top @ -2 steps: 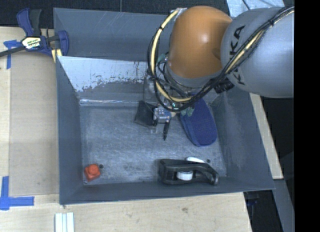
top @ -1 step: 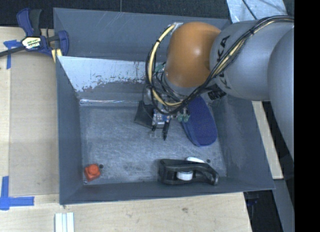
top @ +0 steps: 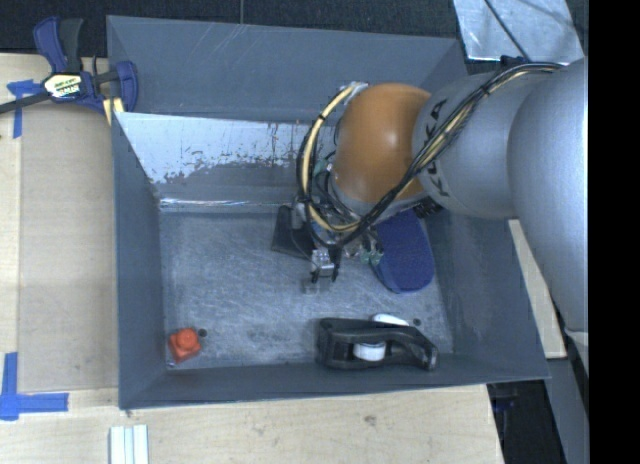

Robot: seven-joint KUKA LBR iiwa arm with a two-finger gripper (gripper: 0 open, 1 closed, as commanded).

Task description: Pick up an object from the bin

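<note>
Gripper (top: 322, 272) low near the middle of the bin (top: 140, 252), over bare grey floor; open or closed, impossible to tell. Nothing seen in its hold. Just beside it toward the view's right, a blue oval thing (top: 405, 252); just beside it on the other side, a dark block (top: 289, 233). Farther out, a black handle-shaped thing (top: 375, 344) along the near wall and a small orange thing (top: 184, 344) in the near left corner. Best to centre squarely over one neighbour, probably the blue oval, before closing, and keep clear of the block.

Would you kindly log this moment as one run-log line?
end effector: over bin centre | nearest: blue oval object | others: black object, orange piece
</note>
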